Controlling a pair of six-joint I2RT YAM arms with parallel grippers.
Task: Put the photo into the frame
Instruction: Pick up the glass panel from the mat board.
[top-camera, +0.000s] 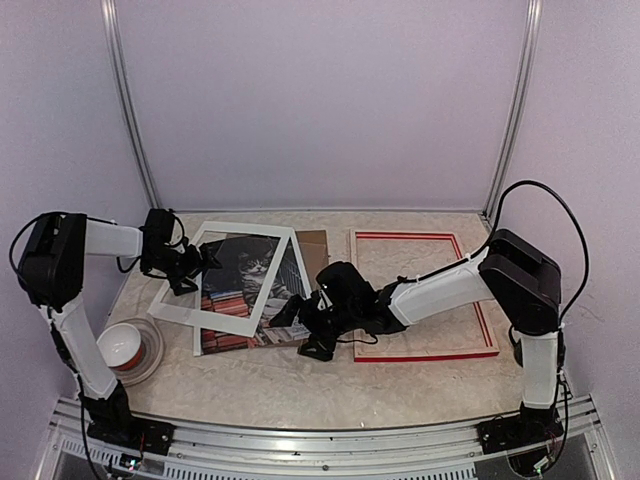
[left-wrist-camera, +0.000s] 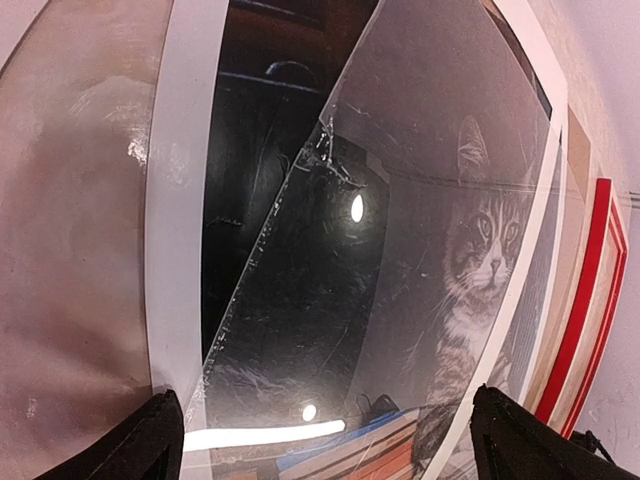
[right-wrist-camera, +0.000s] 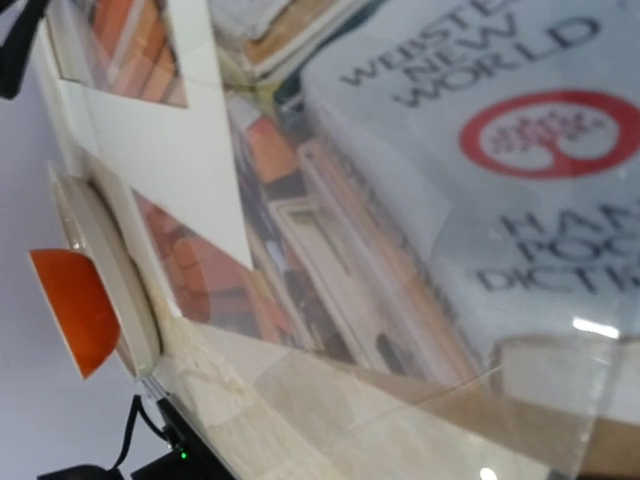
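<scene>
The photo (top-camera: 240, 290), a tabby cat on stacked books, lies flat left of centre, with a white mat board (top-camera: 232, 318) askew on top of it. In the left wrist view the cat photo (left-wrist-camera: 482, 262) shows through a clear sheet (left-wrist-camera: 400, 170). The red frame (top-camera: 470, 240) lies empty on the right. My left gripper (top-camera: 200, 267) hovers at the mat's left edge, open wide, with its black fingertips (left-wrist-camera: 150, 440) at the bottom corners. My right gripper (top-camera: 302, 330) is low at the photo's near right corner and looks open. Its fingers do not show in its own view, but the photo's books (right-wrist-camera: 440, 200) do.
A brown backing board (top-camera: 316, 243) peeks out behind the photo. An orange bowl with a white inside (top-camera: 128, 346) stands at the near left, also seen as the bowl (right-wrist-camera: 85, 300) in the right wrist view. The red frame edge (left-wrist-camera: 590, 300) lies beyond the mat (left-wrist-camera: 180, 200).
</scene>
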